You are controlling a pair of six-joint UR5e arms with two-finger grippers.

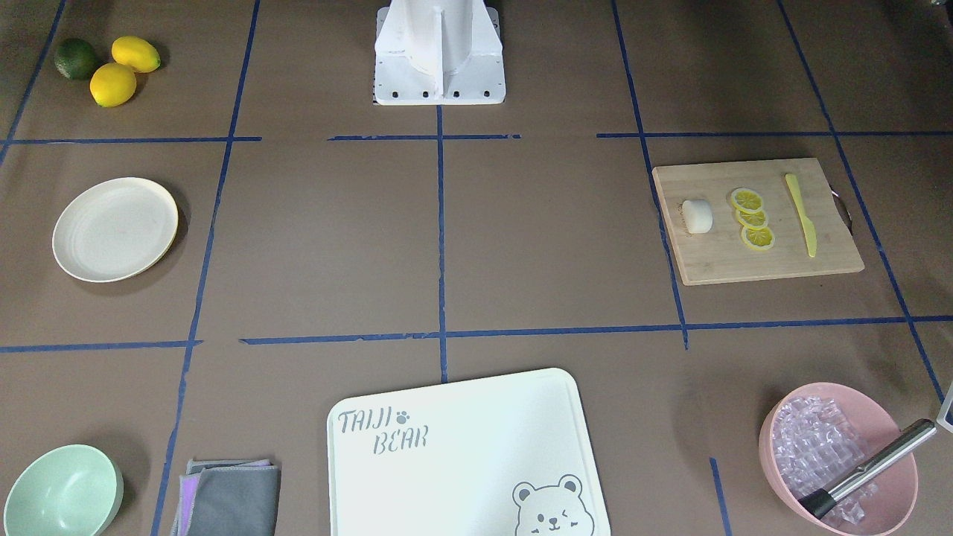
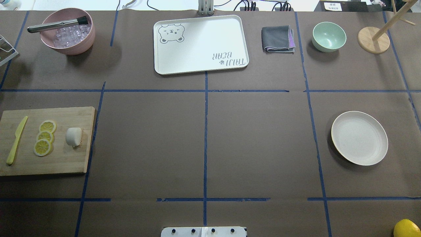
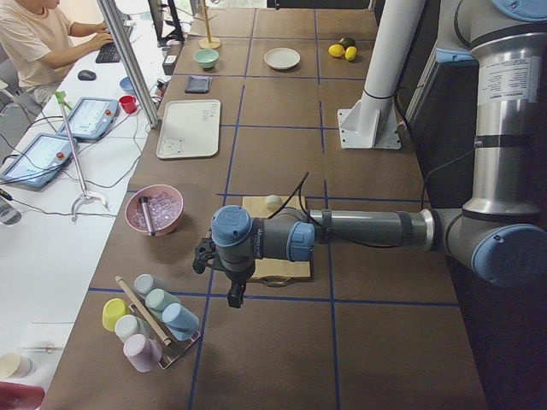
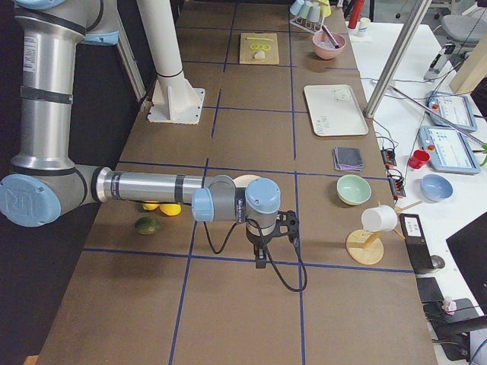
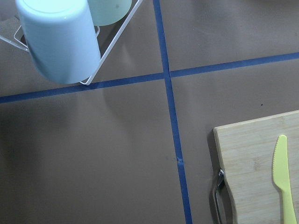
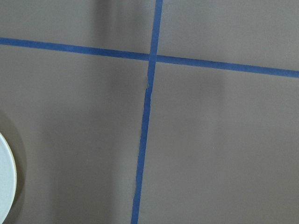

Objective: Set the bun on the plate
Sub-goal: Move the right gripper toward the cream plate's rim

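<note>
Left end of tabletop: my left arm (image 3: 367, 229) hangs level, out past the bamboo cutting board (image 2: 62, 158), wrist pointing down. My left jaws show only in the side view, so I can't tell if they're apart or together. They're not on the bun. The wrist cam sees brown paper, the board's handle corner and the yellow knife (image 2: 16, 140). I'd guess the arm is parked there so the overhead view of the board is unblocked.

On the board, left to right: knife, three lemon slices (image 2: 44, 141) overlapping in a row, then the bun (image 2: 73, 136). It sits just beside the slices without touching them, near the board's right edge. That open side should suit a top-down grab.

The bear tray (image 2: 200, 44) is at the far edge, centre. Toward the right edge sits the plate (image 2: 359, 137), nothing on it, well apart from the bun, so the task isn't started.

My right arm (image 4: 144, 186) hangs just past the plate. Can't tell the state of my right jaws either. Bun on my left, plate on my right: I expect a reach-across or a handover.
</note>
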